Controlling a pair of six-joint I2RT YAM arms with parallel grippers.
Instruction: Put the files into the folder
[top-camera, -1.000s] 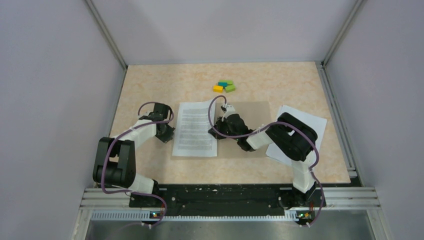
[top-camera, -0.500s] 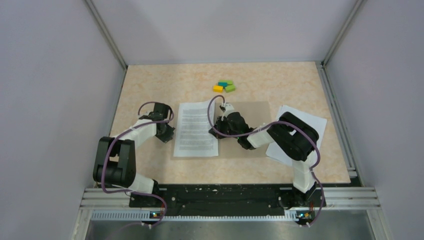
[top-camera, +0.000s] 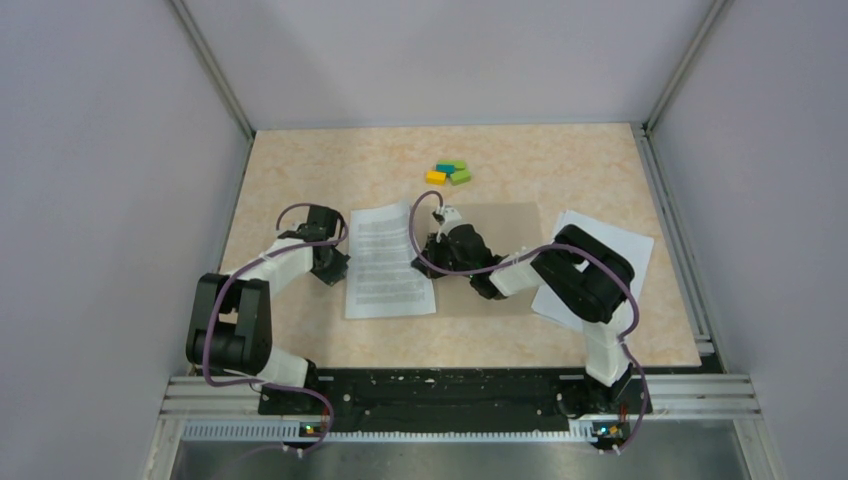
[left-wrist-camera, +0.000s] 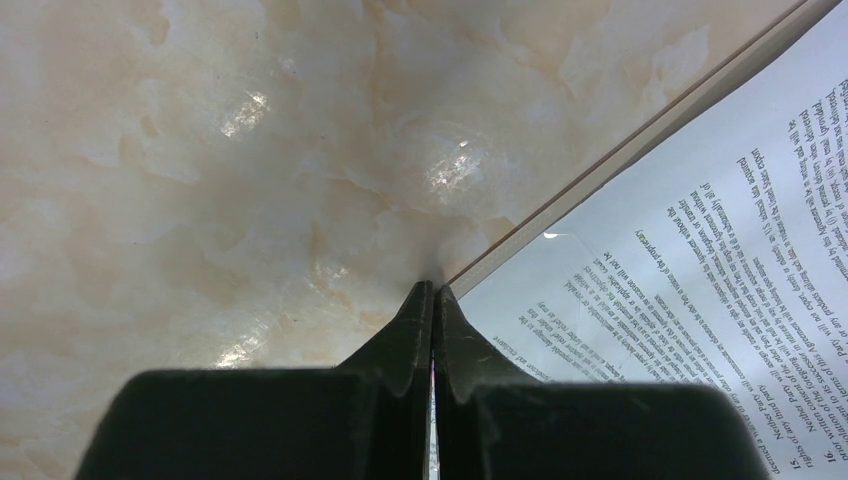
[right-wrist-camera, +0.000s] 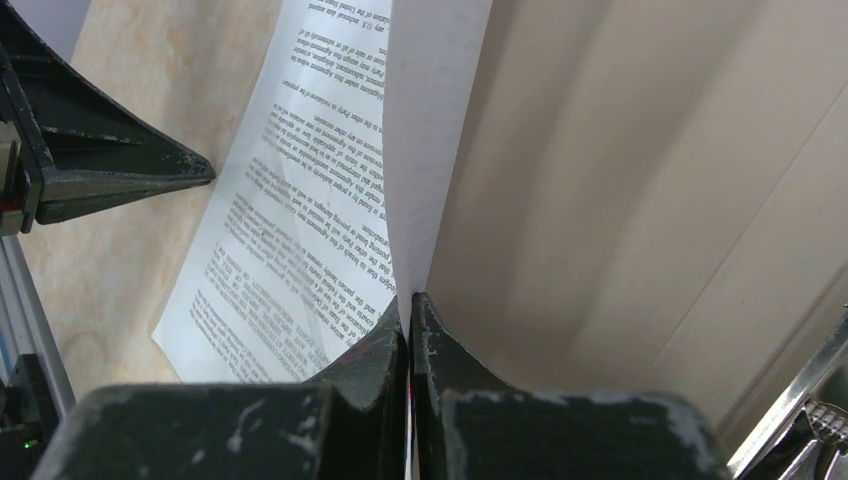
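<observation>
One printed file sheet (top-camera: 385, 265) lies on the left half of the open tan folder (top-camera: 500, 225). My right gripper (top-camera: 437, 240) is shut on the sheet's right edge and holds that edge raised and curled; in the right wrist view the jaws (right-wrist-camera: 407, 300) pinch the white sheet (right-wrist-camera: 300, 200) above the folder's inside (right-wrist-camera: 620, 200). My left gripper (top-camera: 335, 265) is shut, and its tips (left-wrist-camera: 432, 288) rest at the folder's left edge (left-wrist-camera: 640, 135), beside the sheet (left-wrist-camera: 720, 250). More white sheets (top-camera: 620, 245) lie at the right, partly under the right arm.
Small coloured blocks (top-camera: 448, 172) sit at the back of the beige table (top-camera: 300, 170). Grey walls and metal rails (top-camera: 675, 230) close in the sides. The left gripper's finger (right-wrist-camera: 100, 160) also shows in the right wrist view.
My right gripper has shifted slightly left with the sheet's right edge, curling it further over. The left arm has not moved.
</observation>
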